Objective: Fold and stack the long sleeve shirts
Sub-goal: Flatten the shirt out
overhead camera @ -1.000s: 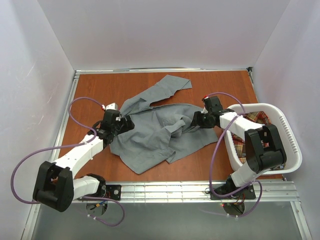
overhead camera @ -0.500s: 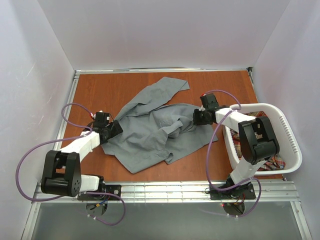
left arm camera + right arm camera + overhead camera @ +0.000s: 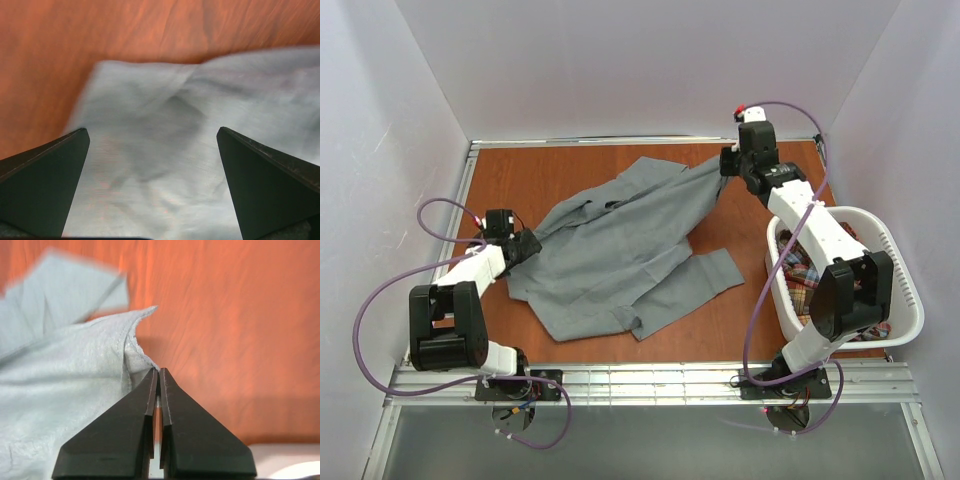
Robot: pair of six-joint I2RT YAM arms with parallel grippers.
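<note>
1. Main worry: my right tool point(image 3: 156, 372) is pressed together on only a sliver of the grey shirt point(image 3: 620, 250), hem edge right at the tips. One hard tug and I reckon the cloth slips out and flops back in a heap.
2. My left tool point(image 3: 152, 130) is spread wide. Cloth lies between and under its fingers, but it's pinching nothing. That end isn't anchored, so a pull from the right could drag the whole shirt across the table point(image 3: 550, 175) instead of flattening it.
3. The shirt lies mostly opened out between the two tools. It's wrinkled, with one sleeve trailing off toward the basket point(image 3: 850, 213).
4. The plaid shirt point(image 3: 803, 280) sits in that basket, right under my right forearm. An elbow or cable could catch the rim if I swing carelessly.
5. Pose: the right arm is stretched way out with the tool high, so there's probably little reach left. The left arm is tucked out sideways, forearm low, tool nosing into the shirt's edge.
</note>
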